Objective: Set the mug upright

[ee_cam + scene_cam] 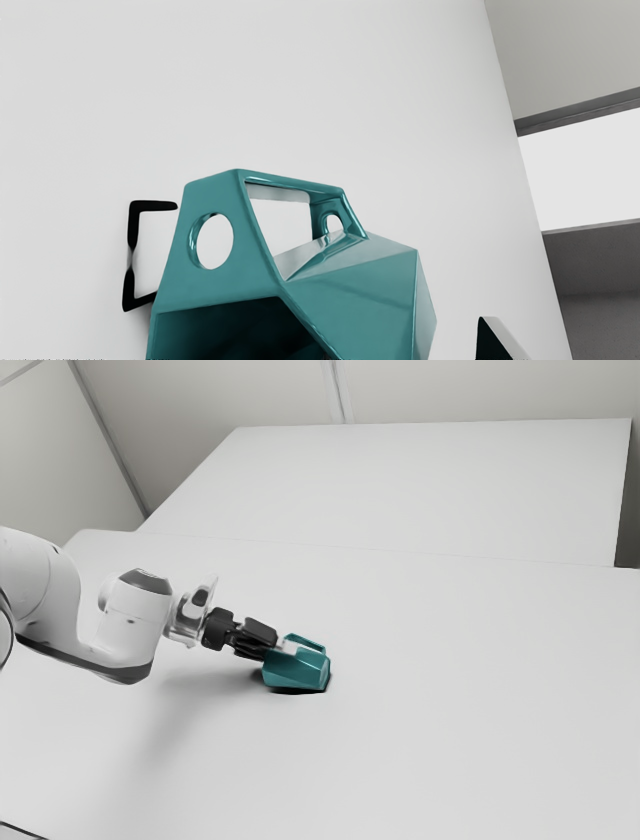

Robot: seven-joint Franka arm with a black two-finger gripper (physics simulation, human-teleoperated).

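Close to the exterior view's centre, the black gripper (272, 646) reaches down to the teal faceted mug (297, 672), overlapping its near end. The mug lies on its side on the white table (450, 710), handle (305, 641) uppermost. In the wrist view the mug (355, 295) has its dark mouth (230, 330) toward my hand, and its handle (212, 195) has round holes. My gripper (320, 352) is open around it: one fingertip (492, 345) stands beside the mug with a gap between them, while the other can be partly made out.
A dark angular outline (131, 250) lies beside the mug in the wrist view. Behind the table, another pale surface (420, 480) stretches toward the room's walls. The arm comes in from the exterior view's left, low over the tabletop.
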